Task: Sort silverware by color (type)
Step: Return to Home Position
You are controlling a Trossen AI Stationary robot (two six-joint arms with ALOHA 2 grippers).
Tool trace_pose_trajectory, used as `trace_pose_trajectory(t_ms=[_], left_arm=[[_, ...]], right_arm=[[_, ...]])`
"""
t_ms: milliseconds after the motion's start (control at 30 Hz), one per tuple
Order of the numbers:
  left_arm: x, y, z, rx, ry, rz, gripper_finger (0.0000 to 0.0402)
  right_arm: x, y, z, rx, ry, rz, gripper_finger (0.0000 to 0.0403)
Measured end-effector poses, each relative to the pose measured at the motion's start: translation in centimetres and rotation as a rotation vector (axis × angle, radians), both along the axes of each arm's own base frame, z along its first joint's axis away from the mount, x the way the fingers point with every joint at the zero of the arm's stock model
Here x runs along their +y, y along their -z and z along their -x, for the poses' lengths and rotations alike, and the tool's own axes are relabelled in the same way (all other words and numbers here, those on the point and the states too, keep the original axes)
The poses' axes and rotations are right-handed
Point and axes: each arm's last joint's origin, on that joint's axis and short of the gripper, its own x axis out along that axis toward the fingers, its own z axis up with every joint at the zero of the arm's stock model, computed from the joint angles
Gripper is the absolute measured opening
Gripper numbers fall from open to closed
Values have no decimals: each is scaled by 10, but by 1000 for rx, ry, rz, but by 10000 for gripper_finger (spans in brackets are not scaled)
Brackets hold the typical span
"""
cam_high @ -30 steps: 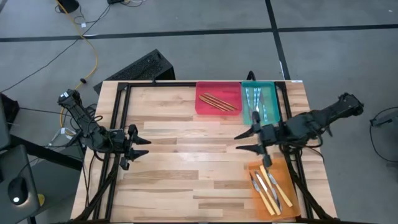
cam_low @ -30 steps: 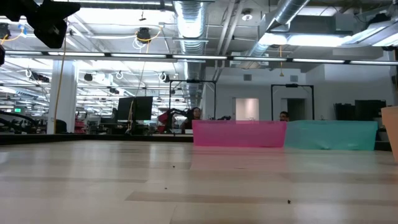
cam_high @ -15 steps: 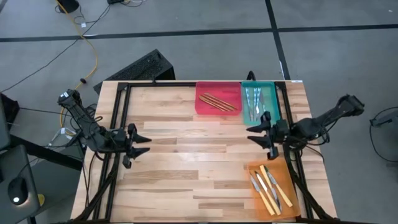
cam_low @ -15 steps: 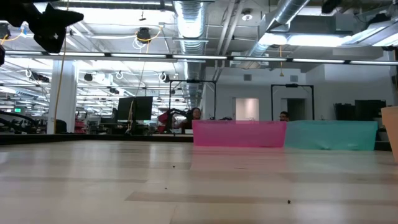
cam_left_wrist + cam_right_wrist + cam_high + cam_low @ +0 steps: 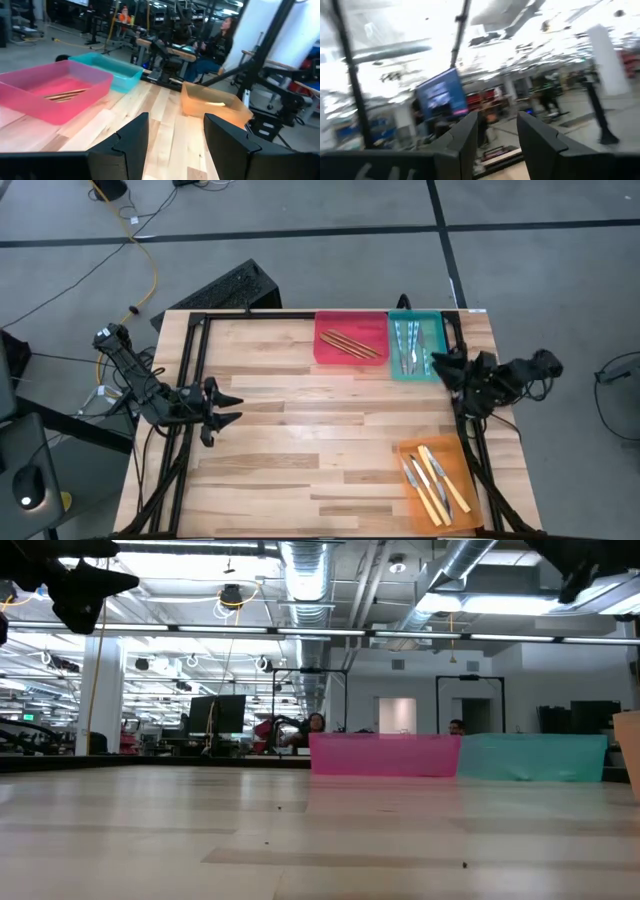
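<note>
Right gripper (image 5: 438,366), fingers apart, empty, hovered beside the teal tray (image 5: 437,330); left gripper (image 5: 234,410) idled opposite, also apart. Retracting high would clear the rim.

From overhead we look straight down on the whole pale wooden table (image 5: 300,430). Our low camera sits at tabletop height, facing the far translucent pink tray (image 5: 385,755); the left wrist camera, past the left gripper (image 5: 176,122), shares it. The right wrist camera faces the room.
</note>
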Motion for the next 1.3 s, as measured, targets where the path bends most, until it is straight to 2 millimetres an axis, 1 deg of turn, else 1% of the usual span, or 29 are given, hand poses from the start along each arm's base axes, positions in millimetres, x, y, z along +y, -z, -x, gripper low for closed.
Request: trace_pose_trajectory(t_ms=[67, 133, 233, 333, 433, 533, 633, 700, 800, 900, 967, 1167, 1233, 1300], left_arm=[[1, 0, 0, -2, -22, 12, 173], [1, 1, 0, 1, -39, 11, 173], [1, 2, 0, 14, -46, 6, 173], [2, 5, 1, 27, -51, 21, 173], [3, 8, 1, 46, -69, 38, 173], [4, 11, 2, 52, -98, 54, 173], [4, 14, 2, 79, -107, 33, 173], [4, 16, 2, 89, -99, 32, 173], [4, 20, 3, 138, -43, 2, 173], [2, 24, 3, 172, 9, 49, 173], [2, 26, 3, 197, 27, 38, 173], [2, 29, 4, 228, 37, -6, 173], [2, 29, 4, 225, 44, 18, 173], [2, 28, 4, 222, 50, -16, 173]], right_arm=[[-4, 2, 7, 2, 34, -26, 159], [-5, 4, 5, 51, 73, -31, 159], [-3, 11, 2, 86, 49, -68, 159], [3, 34, -8, 165, 5, -95, 159], [6, 51, -13, 178, -39, -170, 159], [9, 74, -18, 261, -46, -186, 159], [10, 88, -20, 310, -59, -254, 159], [10, 88, -21, 310, -66, -289, 159], [11, 90, -22, 336, -63, -282, 159], [11, 90, -22, 339, -63, -281, 159], [11, 90, -22, 331, -67, -296, 159], [11, 89, -22, 323, -70, -307, 159], [10, 89, -22, 327, -48, -279, 159], [9, 88, -22, 326, -31, -266, 159]])
